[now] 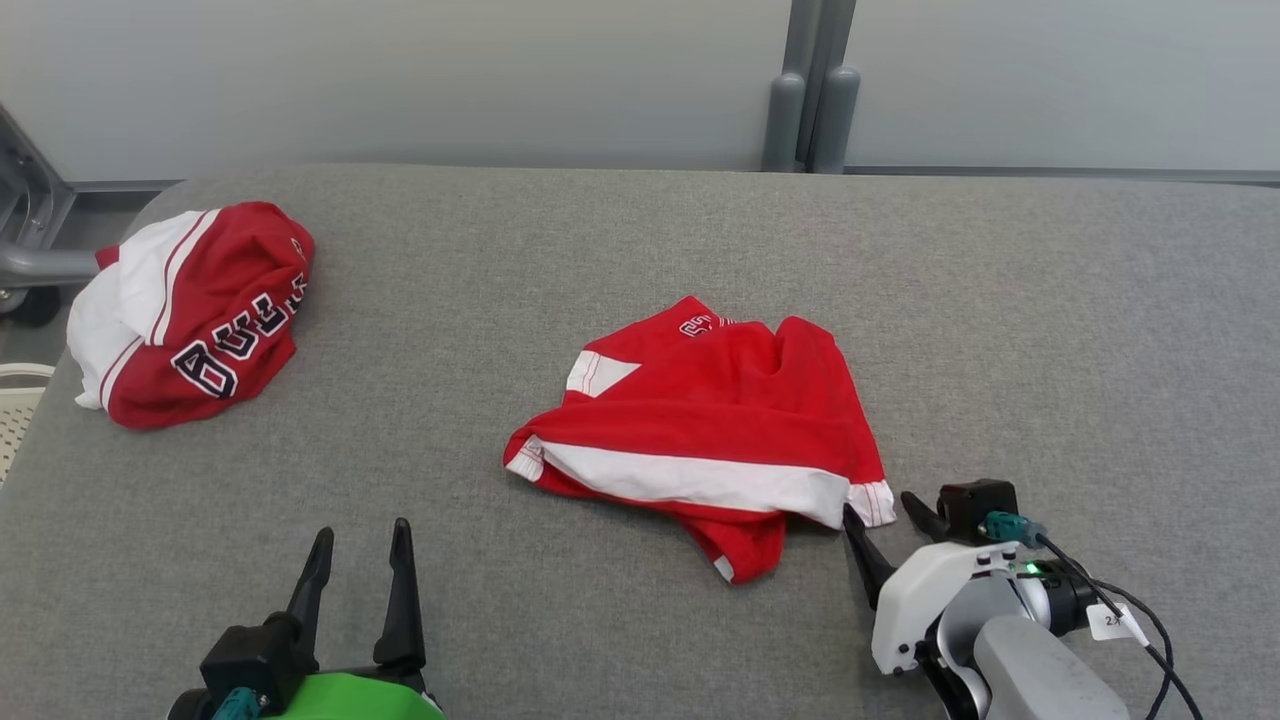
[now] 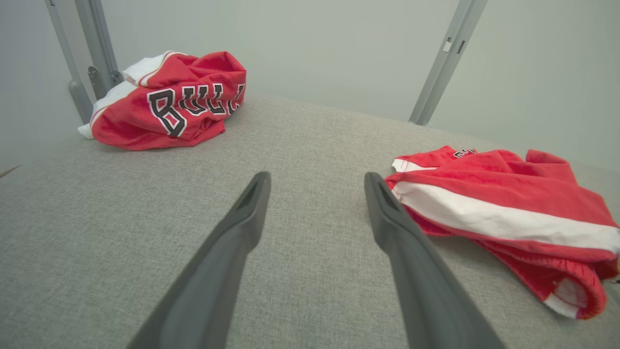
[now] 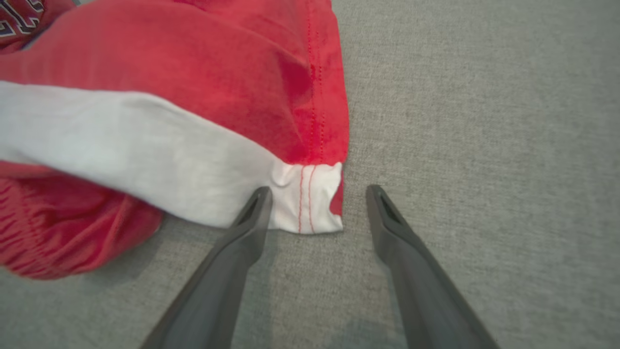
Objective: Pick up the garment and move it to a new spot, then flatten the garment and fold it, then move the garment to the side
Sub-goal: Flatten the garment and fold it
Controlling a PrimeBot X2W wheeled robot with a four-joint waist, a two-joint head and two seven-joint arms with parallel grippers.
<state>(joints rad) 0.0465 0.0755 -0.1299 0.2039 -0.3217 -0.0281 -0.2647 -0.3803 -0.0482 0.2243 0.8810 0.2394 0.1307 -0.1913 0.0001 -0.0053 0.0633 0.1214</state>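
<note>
A crumpled red garment (image 1: 720, 420) with a white stripe lies in the middle of the grey table (image 1: 640, 260); it also shows at the right of the left wrist view (image 2: 503, 203). My right gripper (image 1: 880, 512) is open at the garment's near right corner, and the white hem corner (image 3: 310, 203) sits between its fingers, the left fingertip touching the cloth. My left gripper (image 1: 362, 535) is open low at the near left, apart from the garment, with bare table between its fingers (image 2: 252, 208).
A second red and white garment with dark lettering (image 1: 190, 310) lies bunched at the table's far left corner. Grey metal posts (image 1: 812, 90) stand behind the table against a pale wall. A metal frame (image 1: 30, 230) stands off the left edge.
</note>
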